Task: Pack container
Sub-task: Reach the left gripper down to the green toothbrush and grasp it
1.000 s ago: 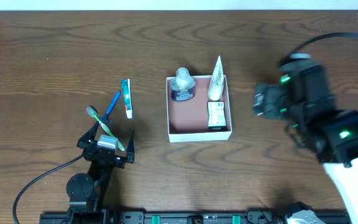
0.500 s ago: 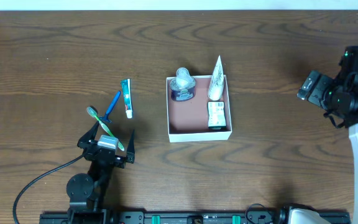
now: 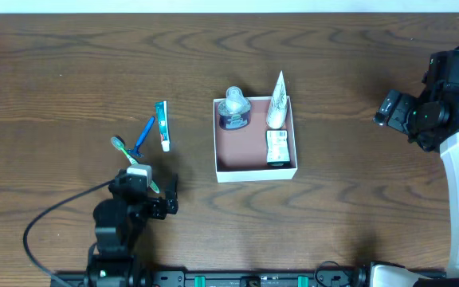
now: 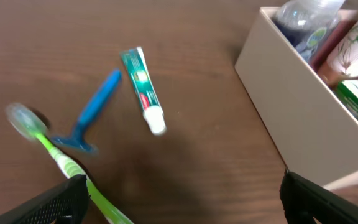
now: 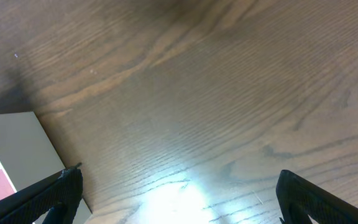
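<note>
The container (image 3: 216, 143), a white-walled square box with a reddish-brown floor, sits mid-table. It holds a clear bottle (image 3: 235, 109), a white tube (image 3: 276, 102) and a small box (image 3: 276, 147). To its left lie a toothpaste tube (image 3: 162, 126), a blue razor (image 3: 143, 135) and a green toothbrush (image 3: 128, 158). My left gripper (image 3: 146, 189) is open and empty just in front of the toothbrush. In the left wrist view its gripper (image 4: 179, 211) straddles bare wood, and the toothbrush (image 4: 64, 165) handle runs beside the left finger. My right gripper (image 3: 389, 108) is open and empty, well to the right of the container.
The left wrist view shows the toothpaste tube (image 4: 142, 87), the razor (image 4: 95, 109) and the container's near wall (image 4: 303, 118). The right wrist view shows the open right gripper (image 5: 179, 205) over bare wood, with a corner of the container (image 5: 14, 146) at the left.
The right arm has swung away from the container to the far right of the table. The left arm has turned and shifted slightly right near the toothbrush. Objects have not moved.
</note>
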Controlling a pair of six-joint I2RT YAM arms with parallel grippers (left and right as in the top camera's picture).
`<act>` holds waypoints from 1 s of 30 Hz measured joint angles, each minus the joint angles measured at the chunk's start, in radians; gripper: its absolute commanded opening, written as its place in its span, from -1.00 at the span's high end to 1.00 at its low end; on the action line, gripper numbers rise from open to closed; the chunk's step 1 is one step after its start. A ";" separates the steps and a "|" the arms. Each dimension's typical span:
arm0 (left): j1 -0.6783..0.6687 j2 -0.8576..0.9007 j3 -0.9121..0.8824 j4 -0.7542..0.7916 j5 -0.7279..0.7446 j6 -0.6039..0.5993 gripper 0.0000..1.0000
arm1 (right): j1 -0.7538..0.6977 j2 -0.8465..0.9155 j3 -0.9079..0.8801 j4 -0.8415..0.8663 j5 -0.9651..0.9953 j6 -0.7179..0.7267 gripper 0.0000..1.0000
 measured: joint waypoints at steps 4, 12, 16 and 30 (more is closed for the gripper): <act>0.000 0.190 0.209 -0.122 0.008 -0.032 -0.96 | 0.000 0.000 0.000 0.000 0.000 0.000 -0.99; 0.001 0.587 0.748 -0.553 0.011 -0.047 -0.96 | 0.000 0.000 0.000 0.000 -0.003 0.000 -0.98; 0.001 0.698 0.829 -0.624 0.038 -0.048 -0.96 | 0.000 0.000 0.000 0.000 -0.003 0.000 -0.98; 0.001 0.818 0.832 -0.618 0.061 -0.048 -0.96 | 0.000 0.000 0.000 0.001 -0.003 0.000 -0.98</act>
